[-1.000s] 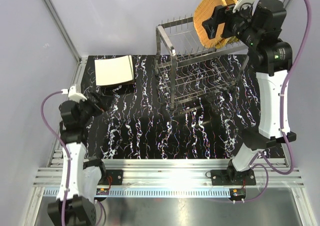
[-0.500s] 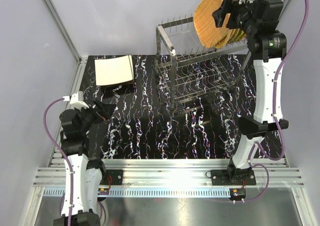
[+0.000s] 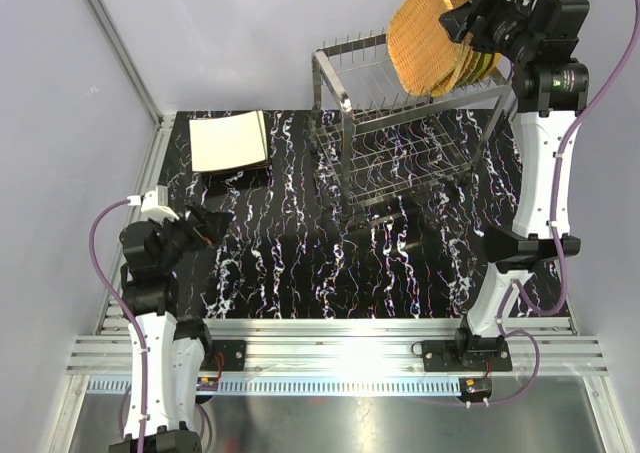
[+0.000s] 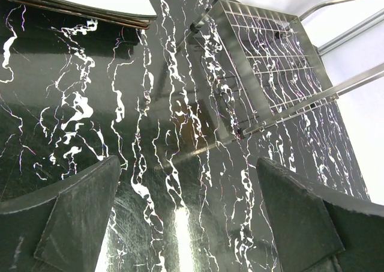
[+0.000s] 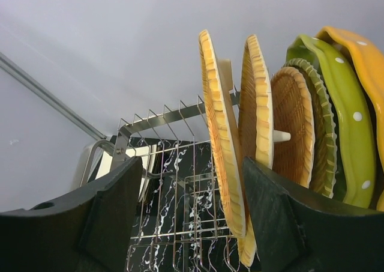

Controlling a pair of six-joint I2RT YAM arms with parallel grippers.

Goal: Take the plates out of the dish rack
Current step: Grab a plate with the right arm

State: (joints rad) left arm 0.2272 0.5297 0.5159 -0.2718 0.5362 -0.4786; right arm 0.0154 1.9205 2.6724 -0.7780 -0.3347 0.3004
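**A:** Where is the right hand (image 3: 463, 18) found relative to the dish rack (image 3: 400, 143)?

**B:** It is held high over the right end of the rack's top tier, near the plates (image 3: 430, 43) standing there. Its fingers (image 5: 105, 218) are spread wide and nothing is clamped. The front woven plate (image 5: 222, 146) is framed between them but kept apart from them.

**A:** What is changed from half a second ago?

**B:** The hand has been drawn back to the right, but seen from above still overlaps the right part of the front woven face. No plate is seen to have shifted.

**A:** How are the plates arranged?

**B:** They are stood on edge on the rack's top tier. Behind the front one comes a second woven plate (image 5: 255, 104), then a smaller round woven plate (image 5: 294, 128), a green dotted plate (image 5: 345, 122) and an orange dotted plate (image 5: 360, 59).

**A:** And left of the rack?

**B:** A stack of square cream plates (image 3: 230, 141) is laid on the counter (image 3: 300, 263). The left hand (image 3: 205, 223) is held low over the counter, further left of the rack and nearer the bases, with fingers apart and nothing gripped. Its place is hardly altered.
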